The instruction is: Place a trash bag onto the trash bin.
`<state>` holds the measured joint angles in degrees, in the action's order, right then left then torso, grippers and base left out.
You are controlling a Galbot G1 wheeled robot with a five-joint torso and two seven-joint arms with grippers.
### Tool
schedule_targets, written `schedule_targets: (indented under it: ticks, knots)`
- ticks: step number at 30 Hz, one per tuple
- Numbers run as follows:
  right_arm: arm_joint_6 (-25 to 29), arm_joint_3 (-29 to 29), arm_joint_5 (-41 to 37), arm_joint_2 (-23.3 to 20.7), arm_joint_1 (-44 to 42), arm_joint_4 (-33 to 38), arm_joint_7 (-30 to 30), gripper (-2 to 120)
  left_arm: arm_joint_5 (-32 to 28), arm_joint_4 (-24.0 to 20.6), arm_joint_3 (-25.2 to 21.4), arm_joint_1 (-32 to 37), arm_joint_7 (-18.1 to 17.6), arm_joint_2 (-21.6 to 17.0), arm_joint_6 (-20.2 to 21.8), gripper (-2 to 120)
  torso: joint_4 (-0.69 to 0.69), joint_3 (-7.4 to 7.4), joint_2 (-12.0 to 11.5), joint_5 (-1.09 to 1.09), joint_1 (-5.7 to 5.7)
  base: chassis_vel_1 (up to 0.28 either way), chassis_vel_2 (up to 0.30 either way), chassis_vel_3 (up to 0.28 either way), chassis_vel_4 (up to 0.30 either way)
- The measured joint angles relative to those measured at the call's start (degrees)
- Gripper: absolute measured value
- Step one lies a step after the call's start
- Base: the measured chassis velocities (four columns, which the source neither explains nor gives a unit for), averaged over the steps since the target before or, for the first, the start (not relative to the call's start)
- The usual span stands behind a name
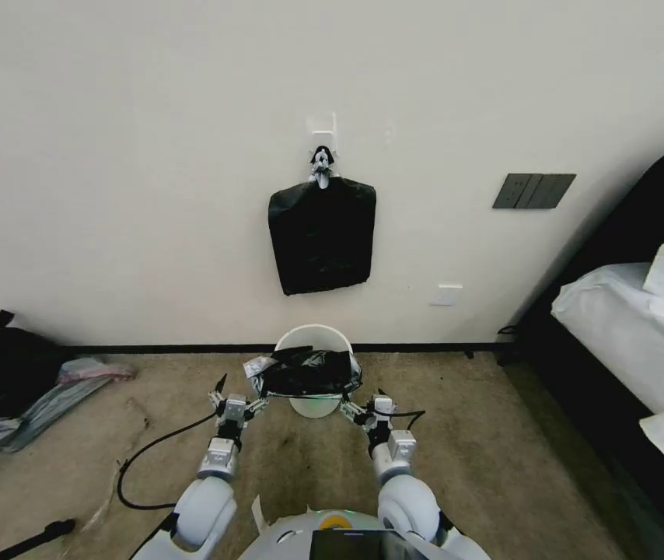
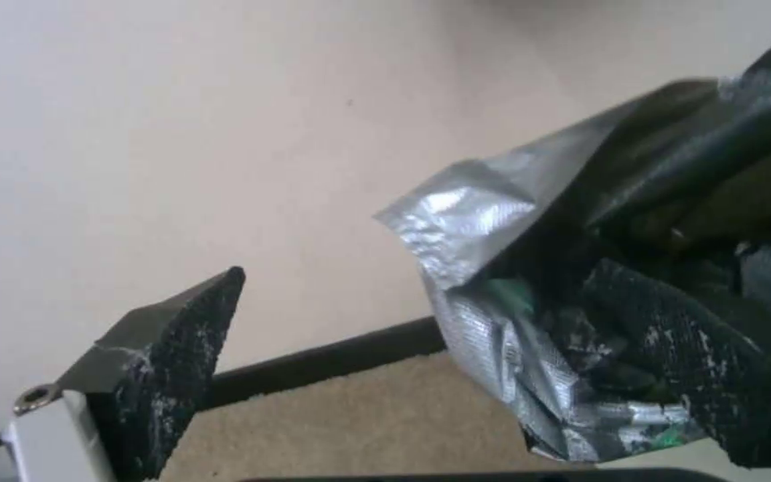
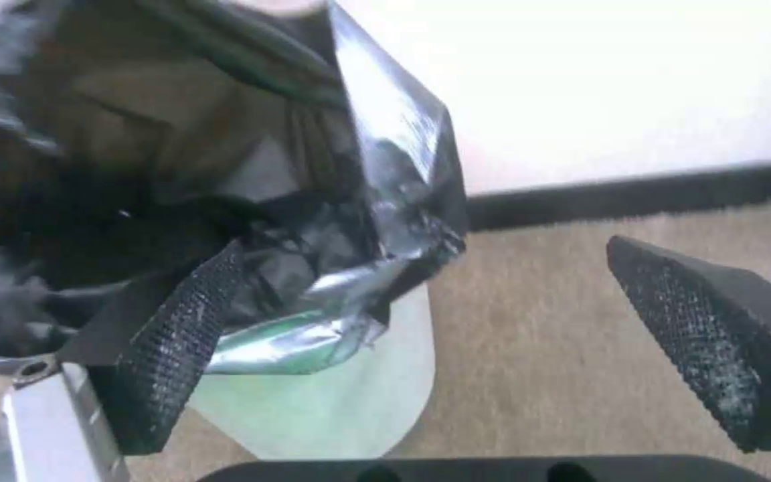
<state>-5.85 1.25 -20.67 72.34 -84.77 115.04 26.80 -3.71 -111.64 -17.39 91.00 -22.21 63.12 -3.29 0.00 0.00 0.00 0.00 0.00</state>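
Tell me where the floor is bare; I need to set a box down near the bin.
Bare carpet lies between the right claw and the bed. The bin is crowded: bag and both claws, left claw. A cable and clutter take the left.

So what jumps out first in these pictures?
A crinkly black trash bag lies over the near rim of the white trash bin on the carpet by the wall. The left hand and right hand flank it, both open. A flat black bundle hangs on the wall above.
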Motion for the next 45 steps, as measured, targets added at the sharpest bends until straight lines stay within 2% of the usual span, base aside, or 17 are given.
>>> schedule_targets:
  ticks: [1,7,9,10,12,14,15,17,19,20,23,25,29,30,33,39,45]
  knots:
    - [0.0,0.0,0.0,0.0,0.0,0.0,0.0,100,0.0,0.0,0.0,0.0,0.0,0.0,0.0,100,0.00,0.00,0.0,0.00,0.00,0.000,0.000,0.000,0.000]
    - [6.2,2.2,6.1,-3.4,-4.2,4.0,-6.5,100,2.1,-2.2,-3.8,4.9,3.5,1.1,-10.2,100,-0.01,0.00,0.0,0.01,0.00,0.000,0.000,0.000,0.000]
    - [7.2,3.8,6.7,-5.7,-4.3,6.6,-9.0,100,2.9,-2.7,-5.4,6.3,4.1,3.8,-15.3,100,-0.01,0.00,0.0,0.01,0.00,0.000,0.000,0.000,0.000]
    - [7.2,3.8,6.7,-5.7,-4.3,6.6,-9.0,100,2.9,-2.7,-5.4,6.3,4.1,3.8,-15.3,100,-0.01,0.00,0.0,0.01,0.00,0.000,0.000,0.000,0.000]
    - [6.2,5.9,4.8,-10.0,-2.8,10.3,-12.4,100,3.0,-4.1,-7.1,7.8,4.4,7.1,-18.1,100,-0.01,0.00,0.0,0.01,0.00,0.000,0.000,0.000,0.000]
    - [1.1,7.8,-1.4,-15.4,1.4,13.2,-14.7,100,3.9,-5.8,-8.8,9.4,4.4,9.7,-19.4,100,-0.02,0.00,0.0,0.01,0.00,0.000,0.000,0.000,0.000]
    - [1.1,7.8,-1.4,-15.4,1.4,13.2,-14.7,100,3.9,-5.8,-8.8,9.4,4.4,9.7,-19.4,100,-0.02,0.00,0.0,0.01,0.00,0.000,0.000,0.000,0.000]
    - [-6.9,9.0,-10.0,-20.2,8.9,13.8,-15.1,100,4.9,-7.9,-10.3,11.2,4.4,11.3,-19.9,100,0.01,0.00,0.0,0.02,0.00,0.000,0.000,0.000,0.000]
    - [-15.1,8.2,-19.2,-23.9,17.0,11.7,-15.0,100,5.9,-9.1,-11.7,12.7,4.4,12.0,-20.9,100,0.01,0.00,0.0,0.01,0.00,0.000,0.000,0.000,0.000]
    - [-15.1,8.2,-19.2,-23.9,17.0,11.7,-15.0,100,5.9,-9.1,-11.7,12.7,4.4,12.0,-20.9,100,0.01,0.00,0.0,0.01,0.00,0.000,0.000,0.000,0.000]
    - [-24.4,2.4,-30.1,-26.5,32.7,3.8,-17.2,100,7.4,-9.6,-13.8,14.7,4.9,12.2,-22.5,100,0.00,0.01,0.0,0.01,0.00,0.000,0.000,0.000,0.000]
    - [-26.7,-0.2,-32.4,-26.4,37.5,1.0,-18.0,100,7.5,-9.7,-14.5,15.2,5.0,12.1,-22.8,100,-0.01,0.01,0.0,0.02,0.01,0.000,0.000,0.000,0.000]
    - [-32.9,-12.3,-36.7,-22.4,55.0,-10.8,-21.3,100,7.6,-9.7,-16.8,16.7,5.4,12.2,-23.4,100,0.02,0.01,0.0,0.03,0.01,0.000,0.000,0.000,0.000]
    - [-32.9,-12.3,-36.7,-22.4,55.0,-10.8,-21.3,100,7.6,-9.7,-16.8,16.7,5.4,12.2,-23.4,100,0.02,0.01,0.0,0.03,0.01,0.000,0.000,0.000,0.000]
    - [-35.1,-20.2,-36.6,-16.6,65.3,-22.6,-23.7,100,8.1,-10.4,-17.1,17.8,5.6,12.5,-23.5,100,0.03,0.01,0.0,0.01,0.01,0.000,0.000,0.000,0.000]
    - [-35.3,-28.7,-30.5,-9.9,72.4,-37.5,-30.1,100,9.1,-11.4,-17.2,18.6,5.8,12.9,-23.6,100,-0.01,0.01,0.0,-0.01,0.01,0.000,0.000,0.000,0.000]
    - [-35.1,-33.5,-24.6,-8.4,73.8,-41.4,-34.6,100,9.1,-11.4,-18.0,18.5,5.8,13.6,-23.9,100,-0.01,0.01,0.0,-0.01,0.01,0.000,0.000,0.000,0.000]
